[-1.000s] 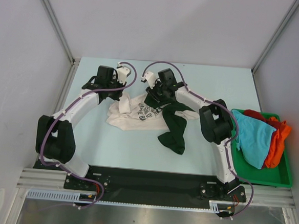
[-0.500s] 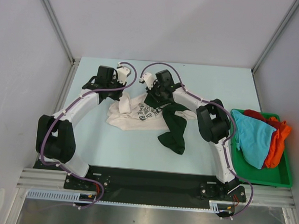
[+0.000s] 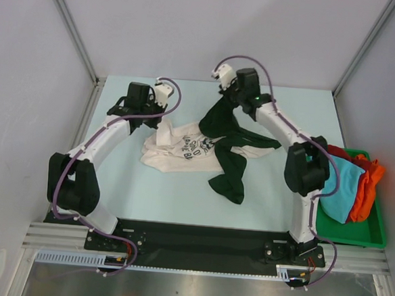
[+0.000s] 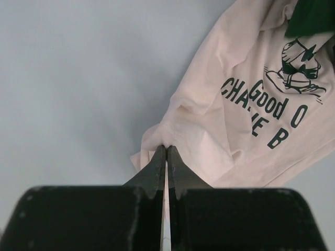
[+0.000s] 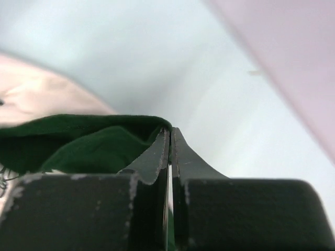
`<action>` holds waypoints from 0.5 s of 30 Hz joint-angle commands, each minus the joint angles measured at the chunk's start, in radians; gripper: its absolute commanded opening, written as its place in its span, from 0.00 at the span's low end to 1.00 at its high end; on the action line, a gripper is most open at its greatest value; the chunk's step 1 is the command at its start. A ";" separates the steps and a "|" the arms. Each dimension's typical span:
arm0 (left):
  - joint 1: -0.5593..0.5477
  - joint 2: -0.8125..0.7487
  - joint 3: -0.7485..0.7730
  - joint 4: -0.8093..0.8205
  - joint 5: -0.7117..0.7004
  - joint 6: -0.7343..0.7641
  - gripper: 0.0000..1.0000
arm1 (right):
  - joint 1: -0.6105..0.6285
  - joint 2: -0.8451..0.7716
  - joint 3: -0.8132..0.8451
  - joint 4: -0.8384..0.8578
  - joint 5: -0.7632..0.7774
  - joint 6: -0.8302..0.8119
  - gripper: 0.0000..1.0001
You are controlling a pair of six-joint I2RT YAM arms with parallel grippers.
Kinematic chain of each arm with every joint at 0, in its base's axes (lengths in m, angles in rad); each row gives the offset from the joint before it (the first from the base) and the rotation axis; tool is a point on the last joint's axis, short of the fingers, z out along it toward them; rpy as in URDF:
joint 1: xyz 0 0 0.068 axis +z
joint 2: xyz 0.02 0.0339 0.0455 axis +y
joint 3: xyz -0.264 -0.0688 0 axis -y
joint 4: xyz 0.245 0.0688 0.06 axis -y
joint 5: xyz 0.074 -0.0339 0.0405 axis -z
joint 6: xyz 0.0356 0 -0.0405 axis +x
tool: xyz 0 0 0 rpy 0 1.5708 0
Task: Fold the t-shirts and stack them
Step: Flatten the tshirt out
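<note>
The cream-white t-shirt (image 3: 180, 150) with dark lettering lies crumpled at the table's middle. The dark green t-shirt (image 3: 230, 160) lies partly over its right side. My left gripper (image 3: 152, 120) is shut on the cream shirt's upper left edge; in the left wrist view its jaws (image 4: 166, 149) pinch a fold of the cream cloth (image 4: 251, 104). My right gripper (image 3: 226, 99) is shut on the green shirt's top edge and holds it raised toward the back of the table, the cloth hanging down. In the right wrist view the jaws (image 5: 170, 130) pinch green cloth (image 5: 84, 144).
A green tray (image 3: 361, 230) at the right edge holds a blue cloth (image 3: 334, 181) and an orange-red cloth (image 3: 368, 180). The table (image 3: 167, 200) is pale blue, walled at the back and both sides.
My right gripper has lifted and moved back and to the right, pulling the green shirt's top up off the cream shirt. The left gripper has stayed on the cream shirt's edge.
</note>
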 commanded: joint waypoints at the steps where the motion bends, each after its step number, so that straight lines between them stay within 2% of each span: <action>1: 0.003 -0.051 0.060 -0.009 0.010 0.034 0.00 | -0.037 -0.157 0.004 0.007 0.023 0.007 0.00; 8: -0.032 -0.123 0.178 -0.078 0.029 0.060 0.00 | -0.100 -0.314 -0.022 0.001 0.043 -0.014 0.00; 15: -0.051 -0.181 0.481 -0.101 -0.031 0.117 0.00 | -0.187 -0.427 0.069 0.036 0.136 -0.008 0.00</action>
